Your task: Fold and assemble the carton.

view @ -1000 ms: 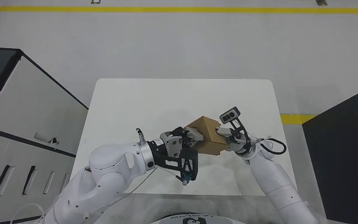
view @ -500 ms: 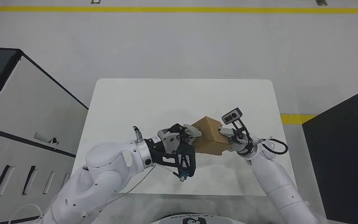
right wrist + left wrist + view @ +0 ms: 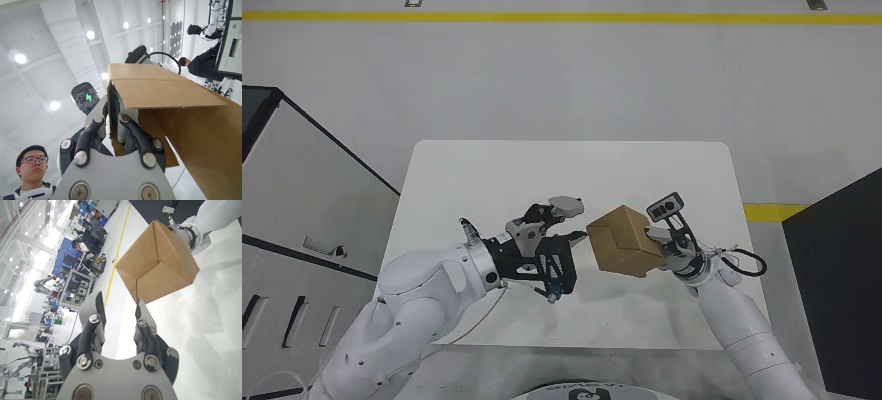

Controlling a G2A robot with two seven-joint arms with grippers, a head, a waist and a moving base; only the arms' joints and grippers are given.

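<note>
Right pincer [image 3: 112,113], over the white surface [image 3: 462,180], pinches one wall of the brown box [image 3: 620,240], lifted at middle right in the top view. Left pincer [image 3: 119,298] hangs open just beside it. Box looks shaped; end flaps seem left to close.

One carton [image 3: 620,240], one table [image 3: 452,180], and two claws: a left claw [image 3: 119,298] and a right claw [image 3: 653,237].

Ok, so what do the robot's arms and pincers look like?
The left arm and right arm are rounded glossy white shells, darker at the wrists. The left pincer and right pincer each have grey metal fingers, black pads, black linkages and silver screws. A black cable loops at the right wrist.
</note>
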